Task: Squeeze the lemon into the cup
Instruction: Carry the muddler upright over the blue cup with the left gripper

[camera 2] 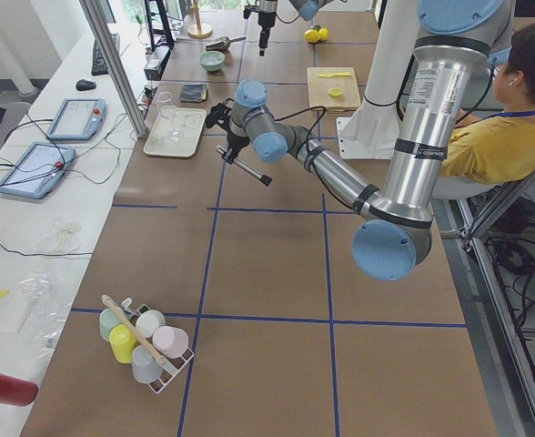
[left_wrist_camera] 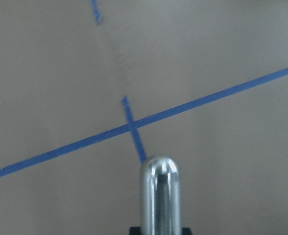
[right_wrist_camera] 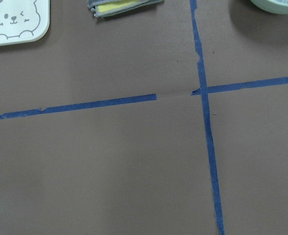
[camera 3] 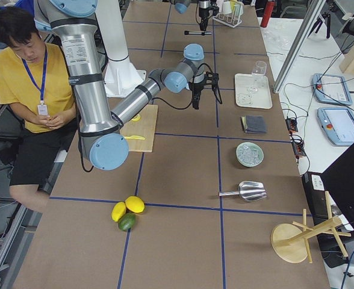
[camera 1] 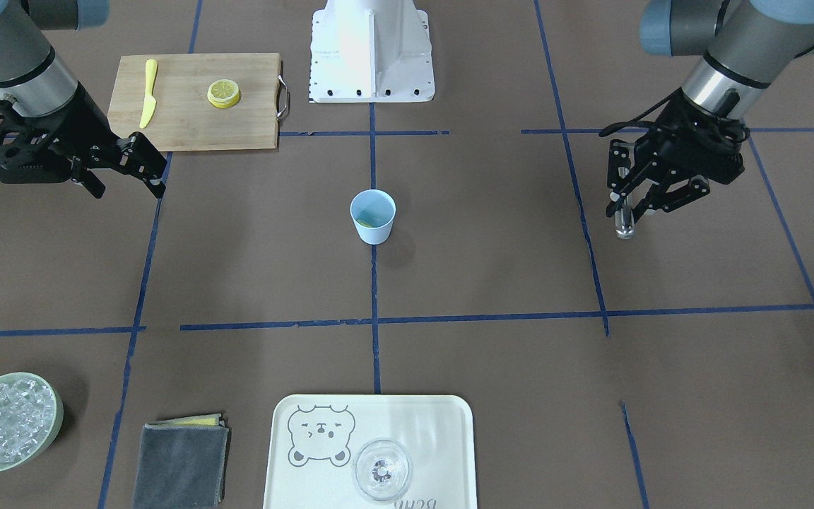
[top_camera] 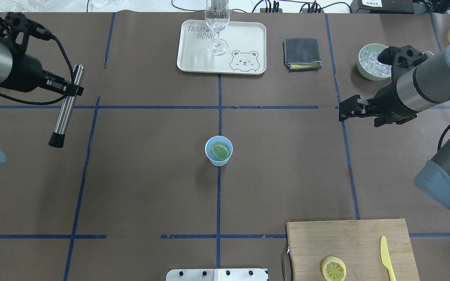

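The light-blue cup [camera 1: 372, 217] [top_camera: 218, 151] stands upright at the table's centre, on a blue tape line, with a lemon slice [top_camera: 220, 151] lying inside it. Another cut lemon [camera 1: 224, 92] [top_camera: 333, 268] rests face up on the wooden cutting board [camera 1: 195, 120]. My left gripper [camera 1: 626, 206] [top_camera: 72, 90] hangs far to the cup's side, shut on a shiny metal rod [top_camera: 66, 105] [left_wrist_camera: 159, 196] with a black end. My right gripper [camera 1: 129, 189] [top_camera: 359, 117] hovers open and empty beside the board, well away from the cup.
A yellow knife [camera 1: 148, 93] lies on the board. At the far edge are a cream bear tray [camera 1: 379, 424] holding a clear glass [camera 1: 381, 469], a folded grey cloth [camera 1: 179, 463] and a pale-green bowl [camera 1: 59, 417] of ice. The robot base [camera 1: 372, 56] is behind the cup.
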`<action>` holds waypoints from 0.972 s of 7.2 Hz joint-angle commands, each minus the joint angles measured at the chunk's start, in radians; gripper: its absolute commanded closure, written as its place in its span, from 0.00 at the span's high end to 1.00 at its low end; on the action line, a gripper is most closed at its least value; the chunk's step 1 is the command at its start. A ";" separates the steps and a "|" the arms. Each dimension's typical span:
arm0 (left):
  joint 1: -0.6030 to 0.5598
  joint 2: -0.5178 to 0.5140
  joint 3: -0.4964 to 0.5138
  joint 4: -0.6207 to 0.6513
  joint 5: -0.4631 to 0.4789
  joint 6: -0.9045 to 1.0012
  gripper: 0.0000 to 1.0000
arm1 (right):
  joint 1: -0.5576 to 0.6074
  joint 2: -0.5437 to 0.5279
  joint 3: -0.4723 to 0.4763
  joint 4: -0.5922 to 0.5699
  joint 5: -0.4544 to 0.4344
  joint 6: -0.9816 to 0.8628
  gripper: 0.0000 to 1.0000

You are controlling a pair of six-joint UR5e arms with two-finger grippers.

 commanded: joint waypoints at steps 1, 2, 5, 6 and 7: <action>0.121 -0.172 -0.005 -0.001 0.131 0.002 0.00 | 0.005 -0.055 0.027 0.001 -0.001 -0.004 1.00; 0.184 -0.230 -0.017 -0.007 0.251 0.008 0.00 | 0.022 -0.090 0.056 0.001 -0.001 -0.004 1.00; 0.292 -0.266 -0.009 -0.294 0.449 -0.001 0.00 | 0.078 -0.135 0.075 0.001 0.003 -0.012 1.00; 0.384 -0.266 0.029 -0.416 0.627 -0.001 0.00 | 0.089 -0.164 0.073 0.026 0.006 -0.030 1.00; 0.495 -0.271 0.094 -0.497 0.825 0.011 0.00 | 0.092 -0.214 0.063 0.100 0.008 -0.049 1.00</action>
